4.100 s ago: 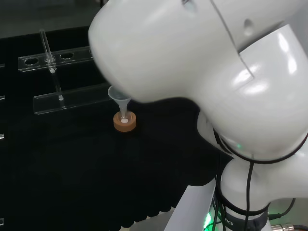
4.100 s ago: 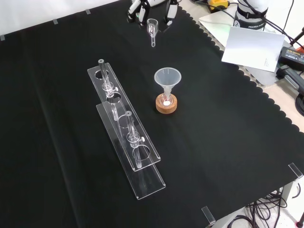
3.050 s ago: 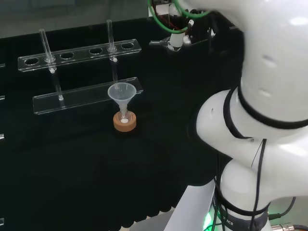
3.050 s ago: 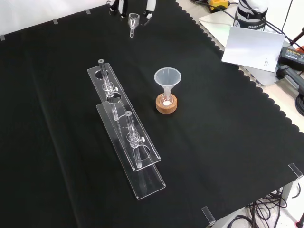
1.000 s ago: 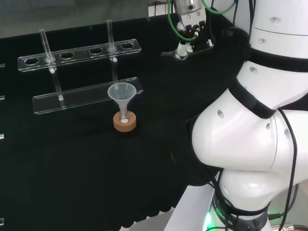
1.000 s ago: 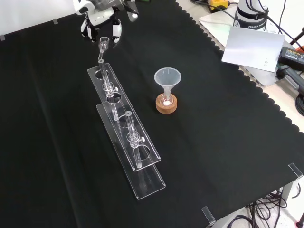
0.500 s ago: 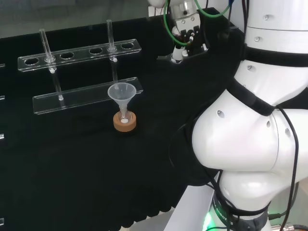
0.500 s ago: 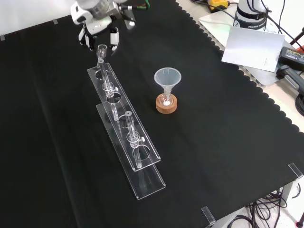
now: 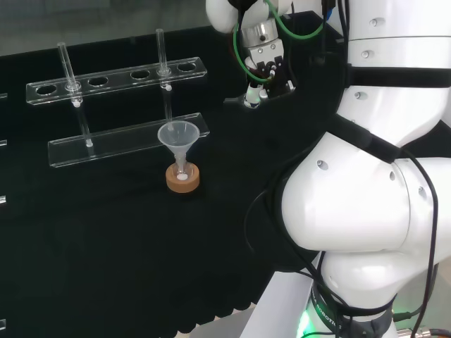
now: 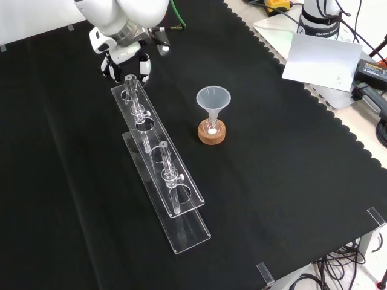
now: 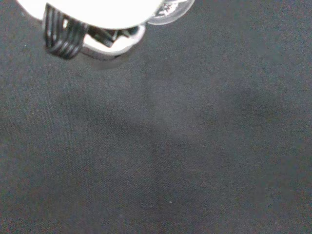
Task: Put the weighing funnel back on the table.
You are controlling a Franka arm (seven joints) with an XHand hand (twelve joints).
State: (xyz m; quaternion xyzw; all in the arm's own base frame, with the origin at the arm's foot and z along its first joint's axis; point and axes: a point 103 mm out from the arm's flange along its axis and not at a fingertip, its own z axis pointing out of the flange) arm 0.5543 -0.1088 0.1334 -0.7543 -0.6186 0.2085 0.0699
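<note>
Hand (image 10: 125, 54) has come down and in since a second ago, now at the top end of the tube rack (image 10: 188, 232) in front view. Fingers curled on the weighing funnel (image 9: 248, 97), held over the cloth (image 10: 290, 181), not set down.
</note>
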